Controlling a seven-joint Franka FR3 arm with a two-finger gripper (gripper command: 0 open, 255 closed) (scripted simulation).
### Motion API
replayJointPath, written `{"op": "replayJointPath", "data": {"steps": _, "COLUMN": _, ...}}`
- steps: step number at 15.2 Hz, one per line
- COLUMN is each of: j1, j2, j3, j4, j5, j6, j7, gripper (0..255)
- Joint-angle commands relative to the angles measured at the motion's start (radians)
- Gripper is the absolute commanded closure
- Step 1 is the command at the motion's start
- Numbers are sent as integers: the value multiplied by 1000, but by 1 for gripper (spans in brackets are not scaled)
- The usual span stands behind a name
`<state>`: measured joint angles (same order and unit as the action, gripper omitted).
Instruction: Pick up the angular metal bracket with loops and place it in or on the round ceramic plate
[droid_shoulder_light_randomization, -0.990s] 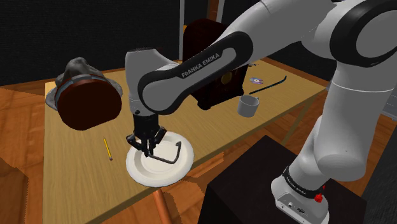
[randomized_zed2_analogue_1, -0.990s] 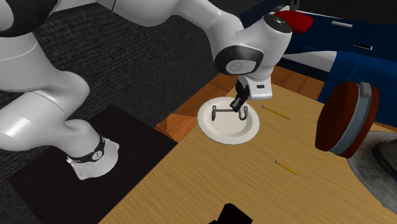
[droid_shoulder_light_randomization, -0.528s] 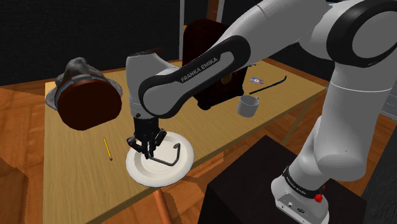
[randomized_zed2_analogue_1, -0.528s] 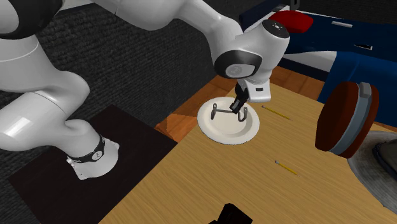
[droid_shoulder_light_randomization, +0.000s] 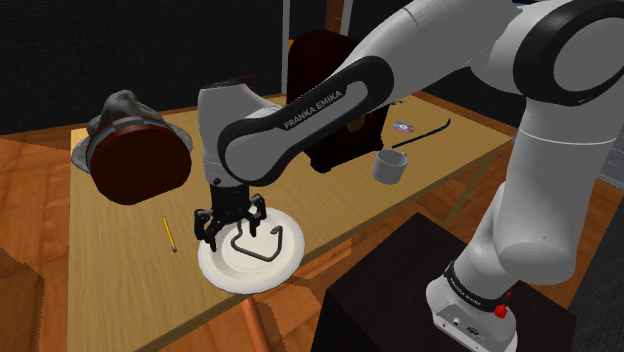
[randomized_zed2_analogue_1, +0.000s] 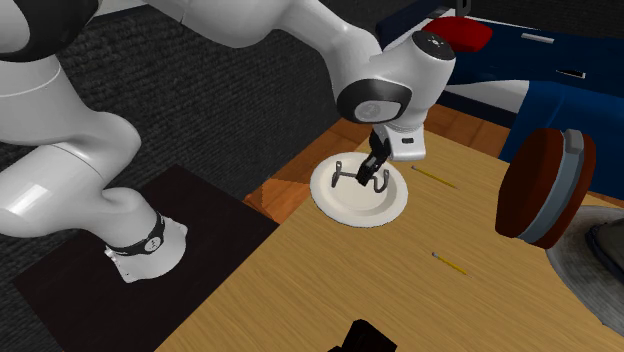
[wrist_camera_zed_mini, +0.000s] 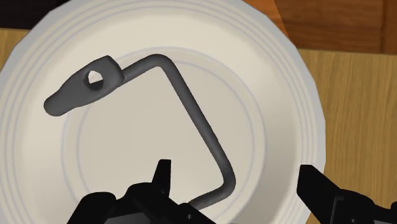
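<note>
Released: the pincer (droid_shoulder_light_randomization: 230, 231) has spread off the dark grey bent-rod bracket (wrist_camera_zed_mini: 198, 121), lying flat, it seems, on the round white plate (wrist_camera_zed_mini: 289, 95).

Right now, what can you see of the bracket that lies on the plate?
The bracket is a thin dark grey rod, metal by its look, bent at two corners. One end is flattened with a small hole. It lies inside the white plate. The open tool hangs over its other end, not clasping it.
</note>
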<state>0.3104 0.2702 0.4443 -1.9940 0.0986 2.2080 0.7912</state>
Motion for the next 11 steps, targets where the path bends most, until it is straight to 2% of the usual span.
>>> {"op": "replayJointPath", "data": {"steps": 1, "j1": -6, "j2": -17, "j3": 1, "j4": 14, "j5": 6, "j6": -30, "j7": -4, "gripper": 0}}
{"op": "replayJointPath", "data": {"steps": 4, "j1": -20, "j2": -59, "j3": 1, "j4": 60, "j5": 21, "j6": -117, "j7": -15, "gripper": 0}}
{"op": "replayJointPath", "data": {"steps": 11, "j1": -20, "j2": -59, "j3": 1, "j4": 60, "j5": 21, "j6": -117, "j7": -15, "gripper": 0}}
